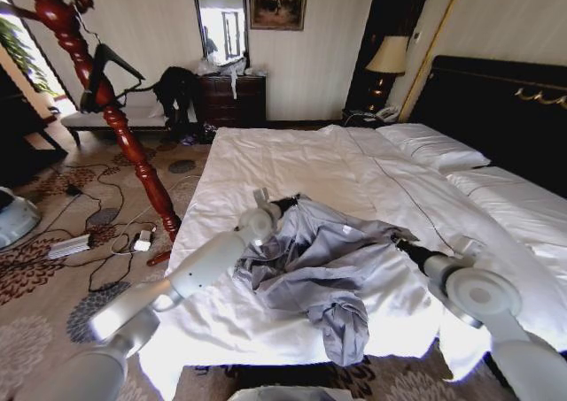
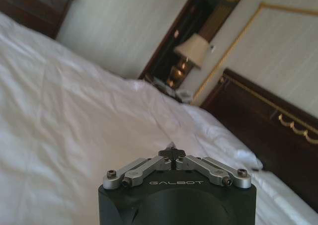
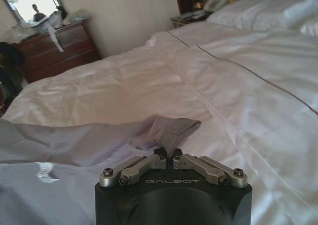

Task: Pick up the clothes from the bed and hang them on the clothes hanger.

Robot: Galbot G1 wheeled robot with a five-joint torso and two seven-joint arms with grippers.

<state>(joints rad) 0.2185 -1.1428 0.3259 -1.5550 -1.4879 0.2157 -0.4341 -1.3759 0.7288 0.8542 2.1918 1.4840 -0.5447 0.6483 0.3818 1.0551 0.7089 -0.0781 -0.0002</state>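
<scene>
**Both grippers at a crumpled shirt on a white bed**

The clothes [image 1: 323, 259], one light grey-blue shirt of thin fabric, lie in a rumpled heap on the near half of the bed [image 1: 292, 162], one part trailing toward the foot edge. The left gripper [image 1: 288, 202] sits at the heap's far left edge, its fingers pressed together on a thin edge of the shirt. The right gripper [image 3: 169, 153] is at the heap's right side, pinching a fold of the shirt. Two white pillows [image 1: 434, 144] rest against the black headboard [image 1: 505, 109]. Left of the bed, one black clothes hanger [image 1: 106, 69] hangs on a dark-red coat stand [image 1: 133, 144]. Cables [image 1: 97, 233] litter the patterned carpet. One lamp [image 1: 387, 60] stands beside the headboard.
</scene>
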